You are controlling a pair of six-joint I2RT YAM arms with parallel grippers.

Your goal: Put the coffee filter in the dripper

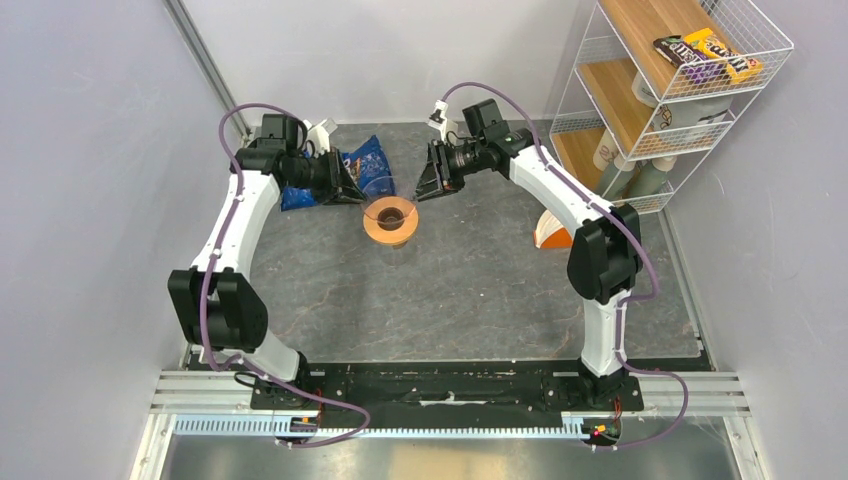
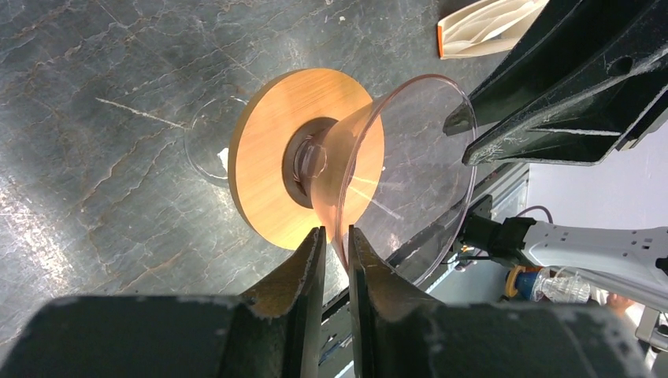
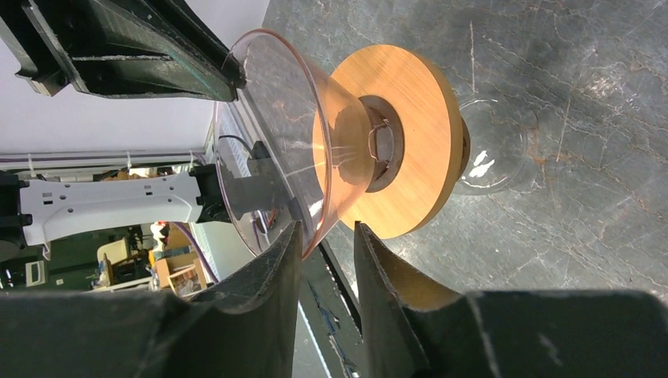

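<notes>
The dripper [image 1: 390, 218] stands mid-table on a small clear glass [image 2: 206, 146]. It is an orange-tan disc [image 2: 264, 157] with a dark centre and a clear cone above it. My left gripper [image 2: 336, 236] reaches in from the left. Its jaws are nearly together, with the cone's wall between them. From the right comes my right gripper [image 3: 327, 232]. Its jaws stand apart astride the opposite wall, which touches one finger only. The disc [image 3: 417, 118] and the glass [image 3: 492, 150] also show in the right wrist view. The coffee filter is in the orange-and-white pack.
An orange-and-white pack [image 1: 553, 232] lies right of the dripper with white folded paper in its mouth [image 2: 488, 27]. A blue snack bag [image 1: 365, 165] lies behind the left gripper [image 1: 355, 190]. A white wire shelf [image 1: 680, 90] stands at the back right.
</notes>
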